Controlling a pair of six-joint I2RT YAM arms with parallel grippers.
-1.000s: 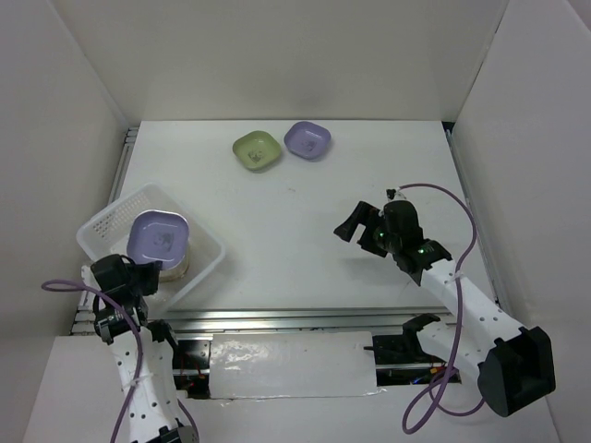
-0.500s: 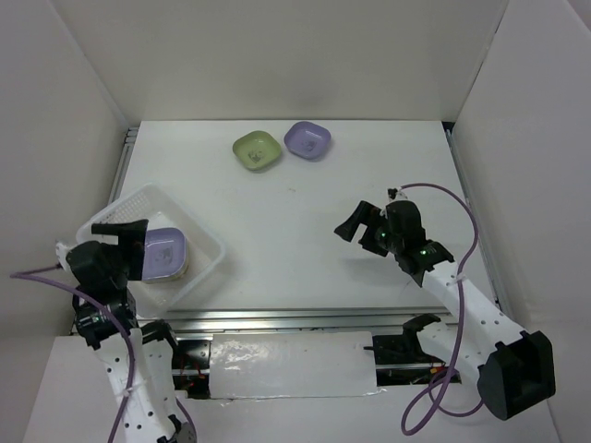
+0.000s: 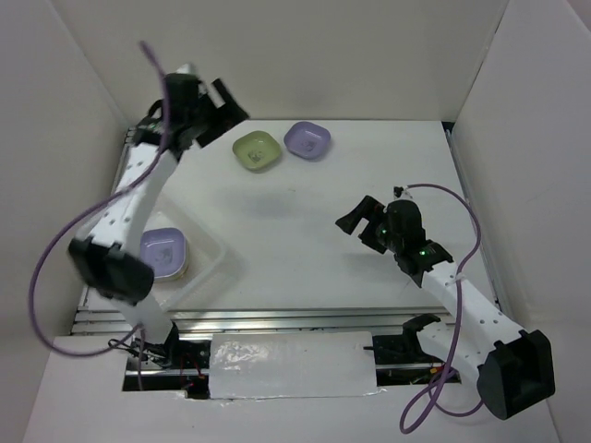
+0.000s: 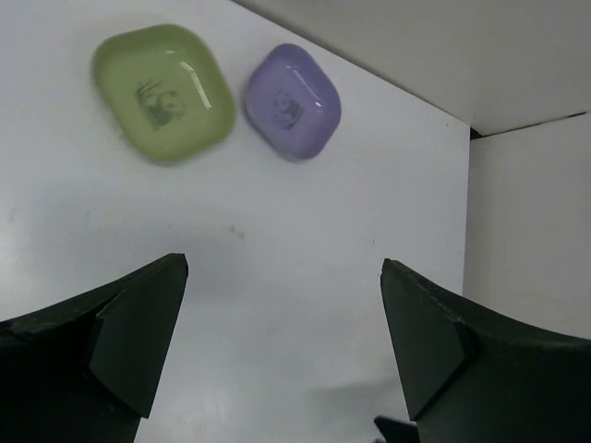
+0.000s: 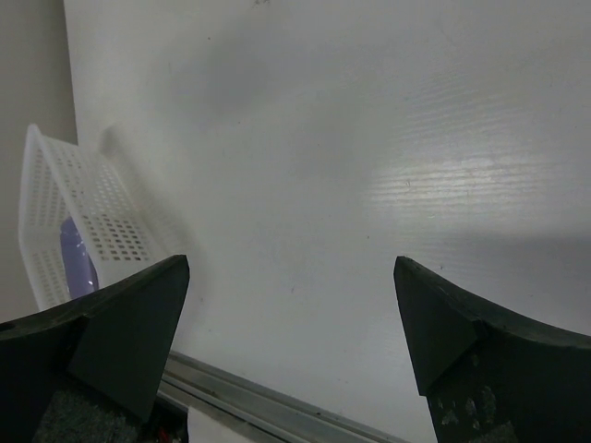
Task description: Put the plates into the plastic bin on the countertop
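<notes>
Top external: green rounded-square plate (image 3: 257, 150), purple rounded-square plate (image 3: 307, 139) adjacent, upper centre, corners up-frame; another purple plate (image 3: 164, 249) in translucent white plastic bin (image 3: 211, 247), lower left. Left gripper (image 3: 226, 106) outstretched beside them, right gripper (image 3: 356, 213) mid-right; both wide open, empty.

I see green plate (image 4: 162, 92) at 11 o'clock, purple plate (image 4: 291, 100) at 12: smooth, glossy. Countertop (image 4: 305, 277) matt white. Plastic bin (image 5: 92, 212) at 9: translucent, perforated. Rail (image 3: 277, 318) at 6: bare metal.

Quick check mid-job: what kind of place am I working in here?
Likely a lab robot test cell, not a kitchen: plain white walls box in a white countertop, with a metal rail at its front edge.
</notes>
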